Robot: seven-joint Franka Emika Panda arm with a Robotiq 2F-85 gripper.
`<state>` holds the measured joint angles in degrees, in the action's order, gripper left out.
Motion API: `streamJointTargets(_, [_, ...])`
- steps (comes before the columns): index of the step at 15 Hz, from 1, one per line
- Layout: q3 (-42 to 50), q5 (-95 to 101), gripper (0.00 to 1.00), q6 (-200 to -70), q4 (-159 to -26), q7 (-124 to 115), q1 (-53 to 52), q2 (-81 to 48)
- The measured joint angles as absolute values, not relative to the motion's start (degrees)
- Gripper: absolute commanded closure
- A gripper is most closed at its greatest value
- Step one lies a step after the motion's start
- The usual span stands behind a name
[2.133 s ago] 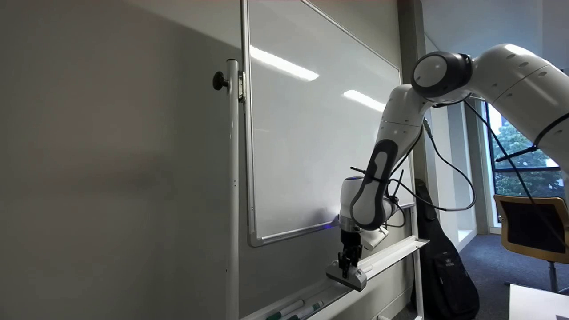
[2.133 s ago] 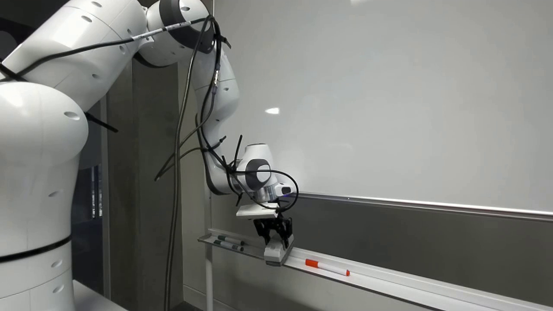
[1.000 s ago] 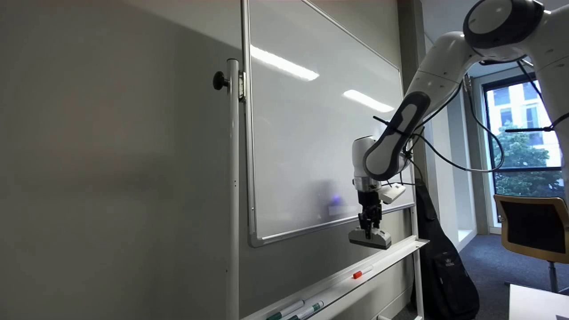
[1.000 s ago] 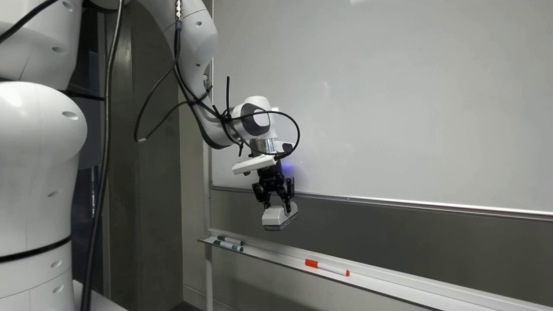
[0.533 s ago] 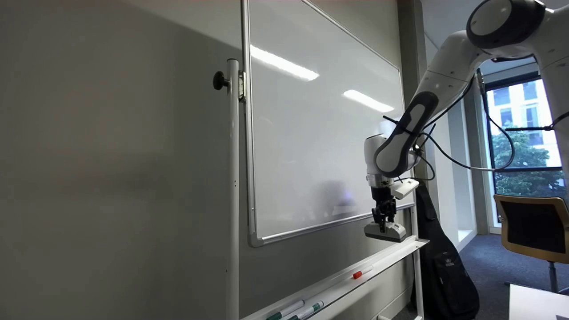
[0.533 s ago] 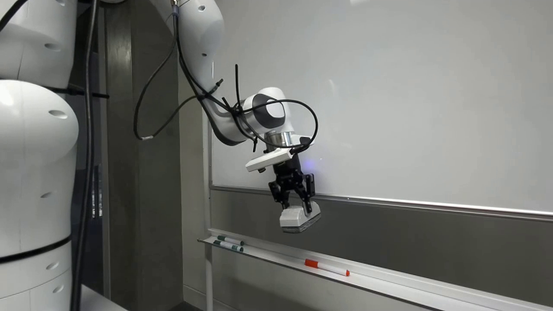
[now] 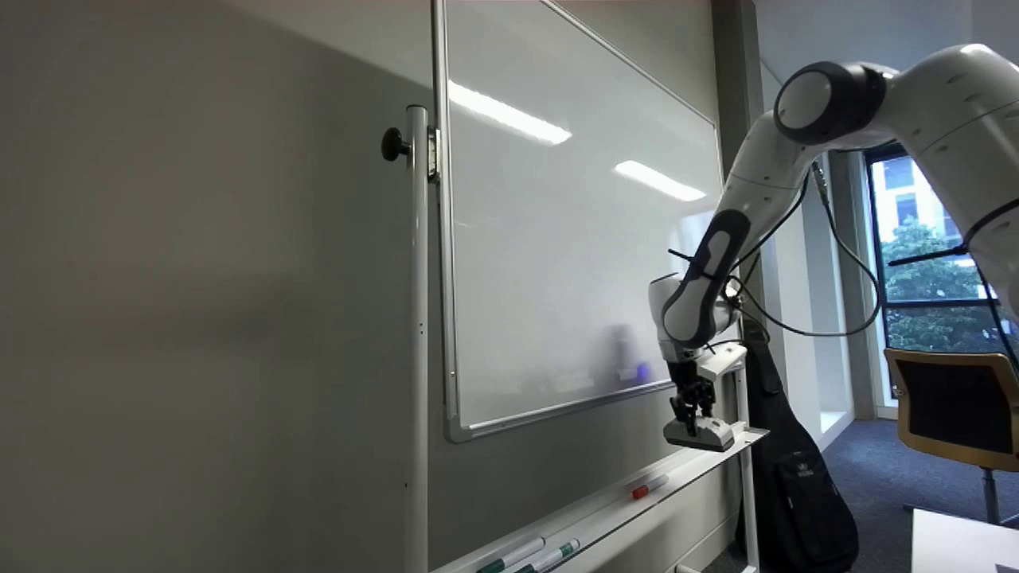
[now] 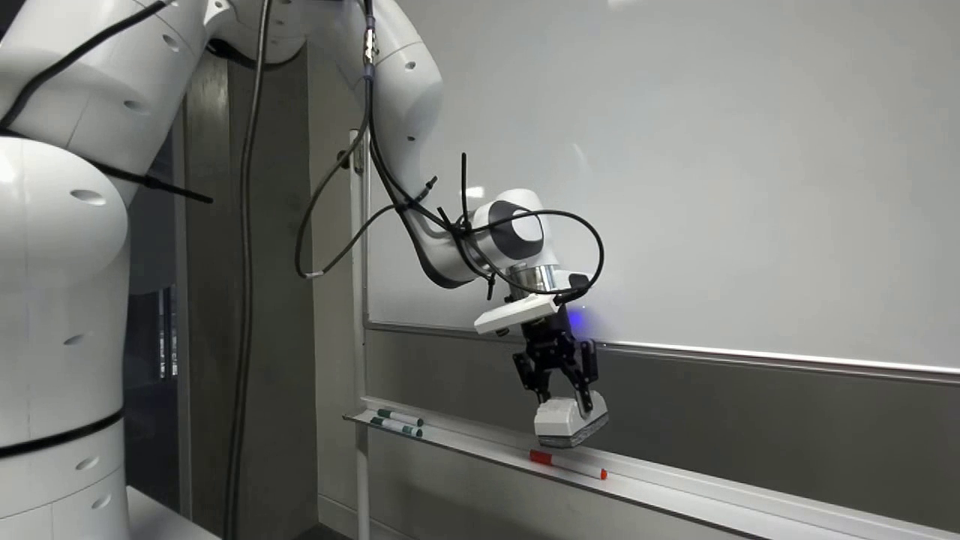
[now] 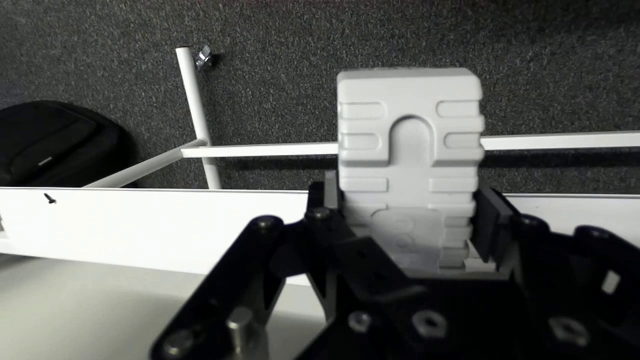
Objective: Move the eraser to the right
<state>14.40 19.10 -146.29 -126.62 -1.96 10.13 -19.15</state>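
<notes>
White tray (image 9: 150, 225), carpet (image 9: 275, 65) (eraser (image 9: 410, 167) above)

The eraser (image 9: 410, 165) looks like smooth, matt plastic, moulded in raised ribs — its underside (image 8: 574, 440) is rougher and fibrous, like felt. The gripper (image 8: 564, 405) is dull black, with shiny metal pins (image 9: 240, 320). The arm (image 8: 67, 315) wears smooth, glossy white shells, and bare polished metal shows at the wrist ring (image 8: 534, 278). The whiteboard (image 7: 557, 263) is glossy (bright streaks (image 7: 509, 113) gleam on it), its frame (image 8: 787, 361) smooth metal; the carpet (image 9: 275, 85) — a coarse pile — is matt.
</notes>
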Motion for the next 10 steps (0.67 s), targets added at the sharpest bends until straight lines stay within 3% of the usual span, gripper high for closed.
streamJointTargets(10, [13.0,5.7,0.63,-155.4,-119.1,-1.9,12.3,-28.4])
